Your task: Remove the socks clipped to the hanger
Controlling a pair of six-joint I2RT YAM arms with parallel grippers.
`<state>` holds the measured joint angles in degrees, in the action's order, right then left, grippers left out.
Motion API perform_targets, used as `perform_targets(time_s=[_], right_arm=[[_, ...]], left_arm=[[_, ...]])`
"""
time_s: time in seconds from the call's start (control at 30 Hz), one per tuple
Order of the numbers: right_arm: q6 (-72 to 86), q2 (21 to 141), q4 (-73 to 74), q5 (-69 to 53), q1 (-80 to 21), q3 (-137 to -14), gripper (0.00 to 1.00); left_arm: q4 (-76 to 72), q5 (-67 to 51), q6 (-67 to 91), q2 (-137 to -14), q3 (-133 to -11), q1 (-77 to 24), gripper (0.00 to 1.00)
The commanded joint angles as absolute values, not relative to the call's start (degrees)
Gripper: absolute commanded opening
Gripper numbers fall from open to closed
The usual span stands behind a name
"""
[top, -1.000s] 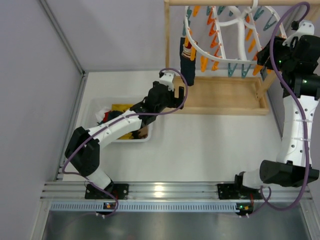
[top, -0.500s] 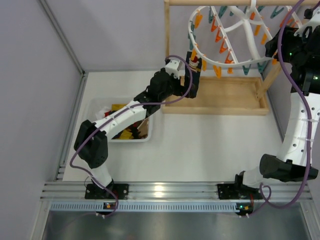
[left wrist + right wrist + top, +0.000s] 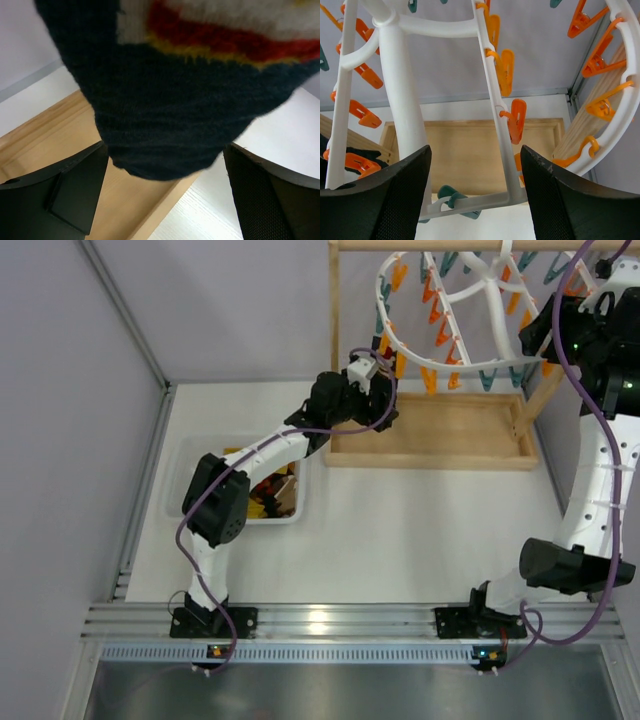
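The hanger (image 3: pixel 470 365), a white oval frame with orange and teal clips, hangs tilted from the wooden rack's top bar. A dark navy sock with a red-white pattern (image 3: pixel 165 100) hangs at its left edge. My left gripper (image 3: pixel 380 390) is open, and the sock's lower end hangs between its fingers (image 3: pixel 165 150). In the top view this gripper hides most of the sock. My right gripper (image 3: pixel 530 340) is open at the hanger's right side, with white ribs (image 3: pixel 405 100) and the rim between its fingers (image 3: pixel 475 150). I see no other sock on the hanger.
The wooden rack has a tray base (image 3: pixel 440 430) under the hanger and an upright post (image 3: pixel 333 340) next to my left gripper. A white bin (image 3: pixel 180 465) with mixed clothes, some yellow, sits left of the base. Grey walls close in the back and left.
My left arm has stretched out toward the rack until the sock hangs between its fingers. The hanger has swung up and tilted, and my right gripper has risen with it.
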<state>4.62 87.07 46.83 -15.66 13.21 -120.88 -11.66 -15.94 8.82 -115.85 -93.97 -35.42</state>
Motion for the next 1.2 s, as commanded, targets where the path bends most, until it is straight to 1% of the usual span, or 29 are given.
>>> perform_targets(time_s=[0.0, 0.33, 0.37, 0.4, 0.43, 0.47, 0.5, 0.53, 0.57, 0.63, 0.83, 1.0, 1.17], right_arm=[[3.8, 87.1, 48.2, -17.6, 14.2, -124.4, 0.7], [3.6, 86.5, 48.3, -25.7, 14.1, -124.5, 0.7], [3.6, 86.0, 48.2, -26.1, 14.1, -124.5, 0.7], [3.7, 85.7, 47.9, -26.5, 14.1, -124.2, 0.7], [3.8, 85.3, 47.7, -26.9, 14.1, -124.0, 0.7], [3.9, 84.5, 47.4, -27.2, 14.1, -123.8, 0.7], [4.1, 83.9, 46.9, -27.7, 14.1, -123.1, 0.7], [4.3, 83.4, 46.2, -28.6, 14.1, -123.0, 0.71], [4.6, 82.5, 45.8, -28.8, 14.1, -122.7, 0.71], [5.2, 81.0, 44.7, -30.1, 14.1, -122.3, 0.71], [7.3, 76.0, 41.5, -33.3, 14.2, -118.8, 0.73], [9.8, 73.0, 38.1, -36.4, 14.1, -117.3, 0.79], [12.7, 72.9, 35.7, -41.1, 14.0, -115.4, 0.8]], left_arm=[[-20.1, -23.1, 5.6, -116.7, -96.2, -35.1, 0.98], [-27.2, -24.6, 9.0, -121.8, -99.1, -33.0, 0.98], [-27.8, -24.8, 9.7, -122.1, -99.1, -32.9, 0.93], [-28.5, -24.7, 10.1, -122.2, -99.1, -32.9, 0.91], [-28.7, -24.5, 10.5, -122.1, -98.9, -32.8, 0.85], [-29.1, -24.3, 11.2, -121.9, -98.4, -32.8, 0.62], [-29.6, -24.0, 11.7, -121.6, -97.1, -32.9, 0.49], [-30.7, -22.9, 12.2, -120.6, -96.2, -32.9, 0.39], [-31.3, -22.2, 12.9, -120.0, -95.3, -33.0, 0.18], [-31.5, -19.3, 13.4, -118.0, -93.1, -33.1, 0.01], [-31.5, -13.2, 13.8, -111.7, -86.8, -34.9, 0.0], [-31.5, -4.0, 12.3, -104.4, -80.8, -38.8, 0.0], [-31.4, 5.7, 9.2, -100.1, -75.8, -43.4, 0.0]])
